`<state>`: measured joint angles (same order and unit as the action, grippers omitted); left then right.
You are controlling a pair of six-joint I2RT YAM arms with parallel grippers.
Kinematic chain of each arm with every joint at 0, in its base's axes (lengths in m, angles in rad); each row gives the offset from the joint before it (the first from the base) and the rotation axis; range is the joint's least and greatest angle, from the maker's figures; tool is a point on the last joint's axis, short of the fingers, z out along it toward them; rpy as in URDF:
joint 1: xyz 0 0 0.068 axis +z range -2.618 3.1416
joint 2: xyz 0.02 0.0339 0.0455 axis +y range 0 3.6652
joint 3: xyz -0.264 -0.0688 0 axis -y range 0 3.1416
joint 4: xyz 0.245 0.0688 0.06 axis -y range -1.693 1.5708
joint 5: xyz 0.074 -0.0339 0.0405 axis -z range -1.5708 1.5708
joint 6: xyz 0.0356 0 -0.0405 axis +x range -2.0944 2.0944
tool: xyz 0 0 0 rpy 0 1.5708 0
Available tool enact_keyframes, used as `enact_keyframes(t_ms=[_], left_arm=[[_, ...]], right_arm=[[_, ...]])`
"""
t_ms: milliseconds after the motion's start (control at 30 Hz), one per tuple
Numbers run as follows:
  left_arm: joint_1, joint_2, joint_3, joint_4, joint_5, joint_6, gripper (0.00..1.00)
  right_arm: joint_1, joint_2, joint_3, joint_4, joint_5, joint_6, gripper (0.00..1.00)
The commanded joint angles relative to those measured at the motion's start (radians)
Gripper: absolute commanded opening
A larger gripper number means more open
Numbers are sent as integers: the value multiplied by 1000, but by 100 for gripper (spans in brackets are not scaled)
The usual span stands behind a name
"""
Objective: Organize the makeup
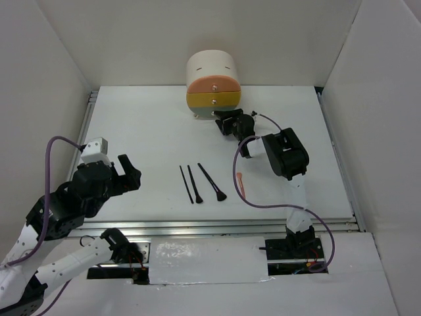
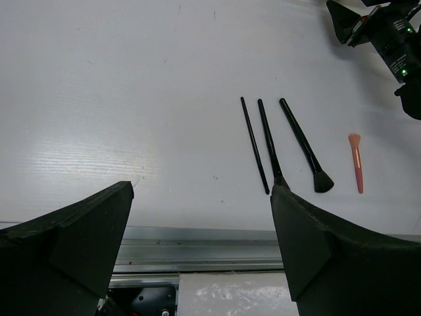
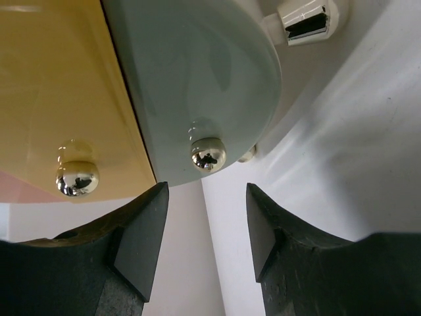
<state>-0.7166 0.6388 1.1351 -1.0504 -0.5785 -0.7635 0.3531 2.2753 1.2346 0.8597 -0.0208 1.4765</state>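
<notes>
Right gripper (image 3: 207,197), spread, faces the green drawer knob (image 3: 208,153) at twelve o'clock on the bench (image 1: 151,131); left gripper (image 2: 202,191), spread, hovers at eight o'clock.

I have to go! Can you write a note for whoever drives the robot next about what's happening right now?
Left gripper: open, empty, over the table.
Right gripper: open, lined up with the bottom drawer's knob, not gripping it.
Makeup: two black sticks, brush and pink stick lie on the table in front of the organizer.
Done: nothing put away yet.
Left: open a drawer, put everything in.
</notes>
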Motion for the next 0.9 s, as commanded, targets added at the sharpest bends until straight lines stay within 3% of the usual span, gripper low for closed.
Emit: enact_keyframes(t_ms=[0,267,433,633,867], left_arm=[[3,7,32,7,-7,-5,99],[3,30,51,1,-1,7,99],[3,38,60,-2,-1,16,99],[3,55,66,0,0,35,99],[3,85,68,21,11,73,99]], right_arm=[[-5,18,52,4,-10,5,58],[-8,66,131,-34,-30,1,54],[-9,92,173,-60,-36,-7,44],[-9,99,174,-74,-28,-4,42],[-9,98,167,-80,-21,-4,26]])
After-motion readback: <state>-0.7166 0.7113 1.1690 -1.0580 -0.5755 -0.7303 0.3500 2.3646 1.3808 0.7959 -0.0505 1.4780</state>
